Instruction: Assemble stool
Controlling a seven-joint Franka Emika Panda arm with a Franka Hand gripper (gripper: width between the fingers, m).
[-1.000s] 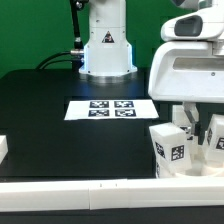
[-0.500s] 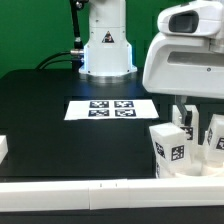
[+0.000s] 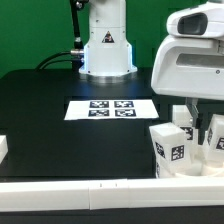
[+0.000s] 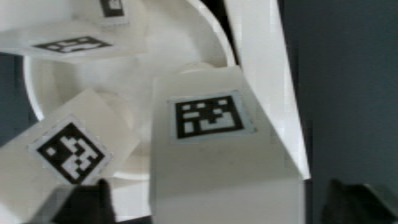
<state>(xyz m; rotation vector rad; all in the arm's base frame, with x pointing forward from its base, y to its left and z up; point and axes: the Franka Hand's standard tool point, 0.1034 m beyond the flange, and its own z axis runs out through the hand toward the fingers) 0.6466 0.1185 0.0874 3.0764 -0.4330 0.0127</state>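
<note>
My gripper hangs over the white stool parts at the exterior view's right front. One tagged chunky leg stands in front, and others stand close behind it. The flat round seat lies low under and beside them. In the wrist view a tagged leg stands between my dark fingertips, with a gap on each side. My gripper is open around it. A second tagged leg leans beside it, and the seat's curved rim runs behind.
The marker board lies on the black table's middle. The arm's white base stands at the back. A long white border bar runs along the front edge, with a white block at the left edge.
The gripper hand shifted a little to the exterior view's left and up, then back right and down over the legs. The parts have not moved.
</note>
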